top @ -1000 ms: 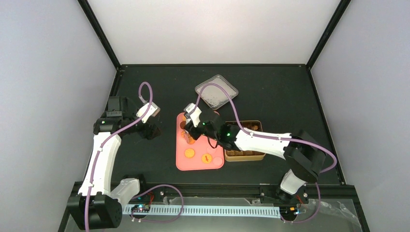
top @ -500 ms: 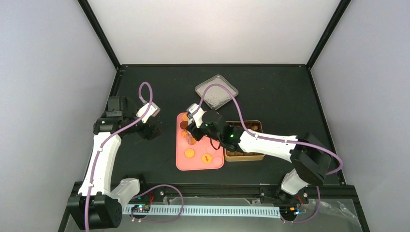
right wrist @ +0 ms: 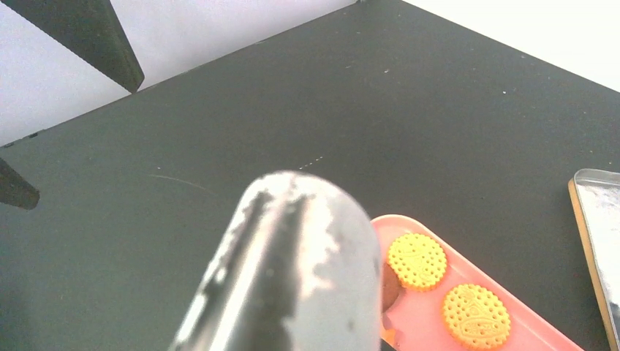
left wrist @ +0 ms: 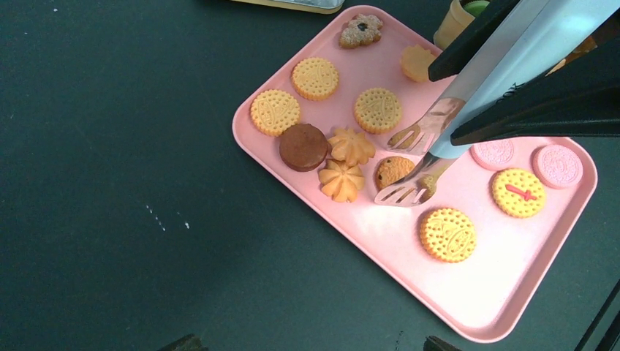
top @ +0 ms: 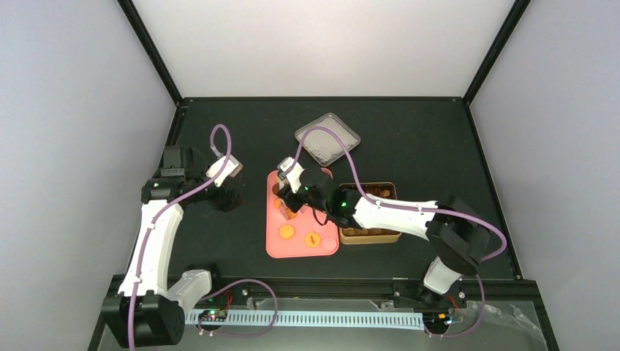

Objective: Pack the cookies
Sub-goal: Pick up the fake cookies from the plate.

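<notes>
Thirteen cookies (left wrist: 315,78): counted in left wrist view, all lying flat on pink tray (left wrist: 380,223); mostly golden, one dark brown, two pale pink.
Chocolate-chip cookie (left wrist: 392,170): mid-tray, just beside two swirl cookies (left wrist: 351,146); sits between the tong tips.
Metal tongs (left wrist: 446,121): forked tips spread, one on each side of the chip cookie. Far tip stands apart from it; near tip is at its edge, contact unclear. Not pinching.
Right gripper (left wrist: 497,77): fingers clamped on the tongs' pale handle, above the tray.
Gold tin (top: 369,238): just beside tray's right edge; brown contents too small to identify.
Tin lid (top: 328,137): behind the tray, apart from it.
Left gripper (top: 229,199): jaws wide, nothing between them; over black table (top: 424,146), left of tray.
</notes>
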Robot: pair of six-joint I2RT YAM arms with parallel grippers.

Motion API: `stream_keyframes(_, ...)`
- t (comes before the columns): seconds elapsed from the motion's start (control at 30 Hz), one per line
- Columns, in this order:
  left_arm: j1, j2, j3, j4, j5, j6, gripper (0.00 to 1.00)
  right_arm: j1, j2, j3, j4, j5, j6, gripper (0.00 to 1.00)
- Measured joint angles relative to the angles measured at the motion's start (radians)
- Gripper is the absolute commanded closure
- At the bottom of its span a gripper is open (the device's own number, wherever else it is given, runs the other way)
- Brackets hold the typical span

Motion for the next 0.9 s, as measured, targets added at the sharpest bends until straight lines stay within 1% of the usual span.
stream_keyframes(0.27, 0.0, 0.011, 0.0, -0.004, 0.004, 0.001, 0.21, 0.0, 0.0, -0.004, 0.01, 0.004, -0.002, 0.78)
stream_keyframes(0.4, 0.0, 0.013, 0.0, -0.007, 0.005, 0.001, 0.21, 0.0, -0.01, -0.006, 0.002, 0.016, -0.003, 0.78)
stream_keyframes(0.53, 0.0, 0.013, 0.001, -0.009, 0.008, 0.001, 0.21, 0.0, -0.057, -0.014, -0.035, 0.033, -0.004, 0.78)
stream_keyframes(0.67, 0.0, 0.013, 0.001, -0.014, 0.011, 0.0, 0.21, 0.0, -0.195, -0.053, -0.072, 0.065, -0.003, 0.78)
stream_keyframes(0.9, 0.0, 0.013, 0.001, -0.014, 0.037, 0.001, 0.21, 0.0, -0.521, -0.202, -0.15, 0.167, 0.013, 0.78)
